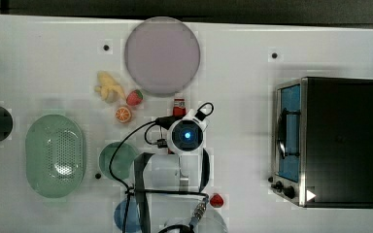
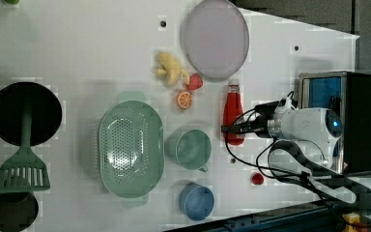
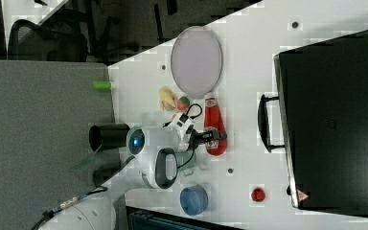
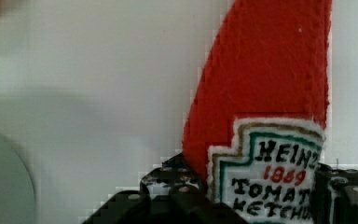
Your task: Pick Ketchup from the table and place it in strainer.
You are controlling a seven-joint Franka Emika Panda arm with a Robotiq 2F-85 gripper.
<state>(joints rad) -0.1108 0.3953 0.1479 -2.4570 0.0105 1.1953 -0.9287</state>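
The Ketchup (image 1: pixel 178 104) (image 2: pixel 233 108) (image 3: pixel 212 112) is a slim red bottle with a white cap, lying flat on the white table just below the purple plate in the top view. My gripper (image 2: pixel 233 129) (image 3: pixel 215 136) (image 4: pixel 261 198) is down over its labelled lower half. In the wrist view the black fingers (image 4: pixel 177 189) press against both sides of the label on the Ketchup (image 4: pixel 265 88). The strainer (image 1: pixel 41 141) (image 2: pixel 130 145), a pale green oval basket with a dotted bottom, stands empty at the top view's left, well apart from the bottle.
A green cup (image 1: pixel 114 160) and a blue cup (image 2: pixel 196 201) stand between bottle and strainer. A banana (image 1: pixel 108 86), strawberry (image 1: pixel 135 97) and orange slice (image 1: pixel 123 114) lie near the purple plate (image 1: pixel 161 55). A toaster oven (image 1: pixel 335 141) fills the top view's right. A small red fruit (image 1: pixel 217 199) lies near the arm.
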